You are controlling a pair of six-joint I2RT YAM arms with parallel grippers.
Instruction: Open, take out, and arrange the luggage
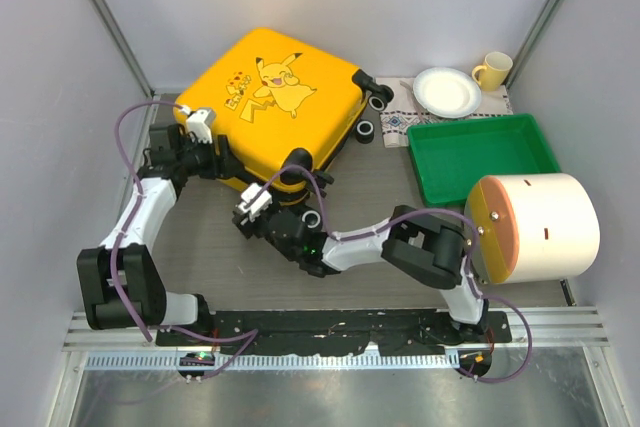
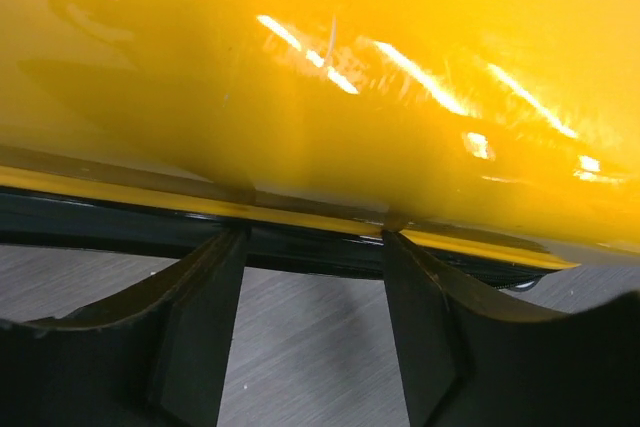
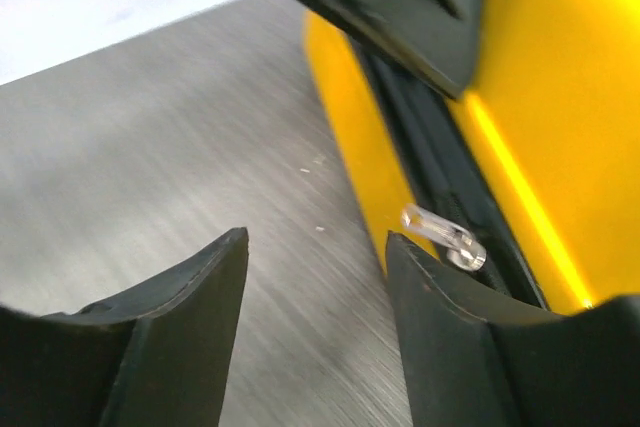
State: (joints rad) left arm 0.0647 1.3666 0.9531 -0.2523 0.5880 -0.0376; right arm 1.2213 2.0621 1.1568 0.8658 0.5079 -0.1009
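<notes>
The luggage [image 1: 285, 97], a yellow hard-shell suitcase with a Pikachu print, lies flat and closed at the back of the table. My left gripper [image 1: 222, 165] is open at its near left edge. In the left wrist view its fingertips [image 2: 225, 247] touch the black zipper trim [image 2: 300, 237] under the yellow shell [image 2: 330, 77]. My right gripper [image 1: 272, 215] is open at the suitcase's near corner. In the right wrist view a silver zipper pull [image 3: 445, 237] hangs from the trim just beyond my right fingertip [image 3: 415, 267], outside the jaws. Both grippers are empty.
A green plastic tray [image 1: 430, 157] stands to the right of the suitcase. A large cream cylinder [image 1: 545, 227] with an orange end lies at its near side, by my right arm. A white plate [image 1: 447, 92], a yellow mug [image 1: 493, 69] and a patterned cloth [image 1: 398, 125] are at the back right.
</notes>
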